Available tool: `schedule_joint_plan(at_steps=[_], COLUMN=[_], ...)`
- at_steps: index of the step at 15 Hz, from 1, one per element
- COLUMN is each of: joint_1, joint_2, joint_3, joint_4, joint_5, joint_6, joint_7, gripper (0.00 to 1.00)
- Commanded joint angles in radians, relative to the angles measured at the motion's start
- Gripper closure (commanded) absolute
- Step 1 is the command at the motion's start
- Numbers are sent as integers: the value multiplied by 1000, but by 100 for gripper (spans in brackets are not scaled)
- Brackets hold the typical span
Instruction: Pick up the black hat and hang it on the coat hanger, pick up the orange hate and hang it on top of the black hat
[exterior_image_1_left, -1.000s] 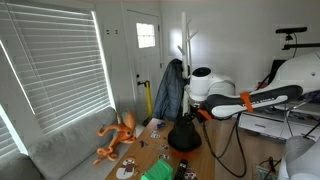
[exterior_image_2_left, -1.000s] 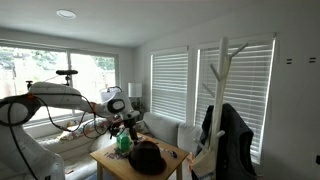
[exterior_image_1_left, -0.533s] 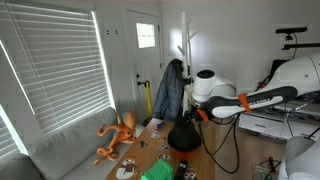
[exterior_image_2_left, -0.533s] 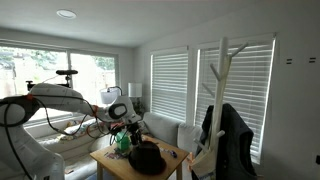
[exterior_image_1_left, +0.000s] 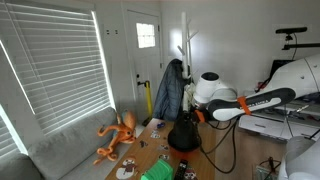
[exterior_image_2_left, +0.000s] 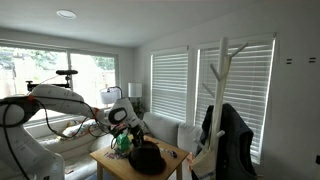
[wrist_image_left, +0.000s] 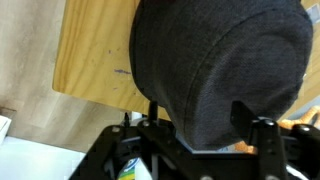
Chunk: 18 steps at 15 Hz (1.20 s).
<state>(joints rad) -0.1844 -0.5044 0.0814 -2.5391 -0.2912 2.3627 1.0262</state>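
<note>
The black hat (exterior_image_1_left: 185, 137) sits crown-up on the wooden table (exterior_image_1_left: 152, 148); it also shows in an exterior view (exterior_image_2_left: 148, 157) and fills the wrist view (wrist_image_left: 220, 60). My gripper (wrist_image_left: 198, 118) is low over the hat, open, with one finger on each side of the crown. The gripper also shows in both exterior views (exterior_image_1_left: 190, 119) (exterior_image_2_left: 133, 140). The white coat hanger (exterior_image_1_left: 186, 45) (exterior_image_2_left: 222, 70) stands beyond the table with a dark jacket (exterior_image_1_left: 170, 90) on it. An orange long-armed thing (exterior_image_1_left: 118, 135) lies on the sofa; I cannot tell whether it is the orange hat.
A grey sofa (exterior_image_1_left: 70, 150) runs under the blinds. A green item (exterior_image_1_left: 158, 173) and small objects lie on the table near the hat. Black cables (exterior_image_1_left: 225, 140) hang from the arm. A door (exterior_image_1_left: 142, 50) is behind the coat hanger.
The arm has shifted slightly toward the coat hanger side and the gripper has come down closer around the black hat. The hat stays on the table.
</note>
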Motion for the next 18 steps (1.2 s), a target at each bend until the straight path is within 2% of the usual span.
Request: schedule_joint_plan(at_steps=[1,6,8,18], joint_1=[-12,-22,-25,-43], joint_2=[2,4,2,-46], joint_3=[-1,2,5,13], joint_4=[-26,-45,-44,0], joint_5=[40,65,70,52], joint_6=[73,123,123,68], joint_7=[22,19,17,5], gripper=[55,89,99,99])
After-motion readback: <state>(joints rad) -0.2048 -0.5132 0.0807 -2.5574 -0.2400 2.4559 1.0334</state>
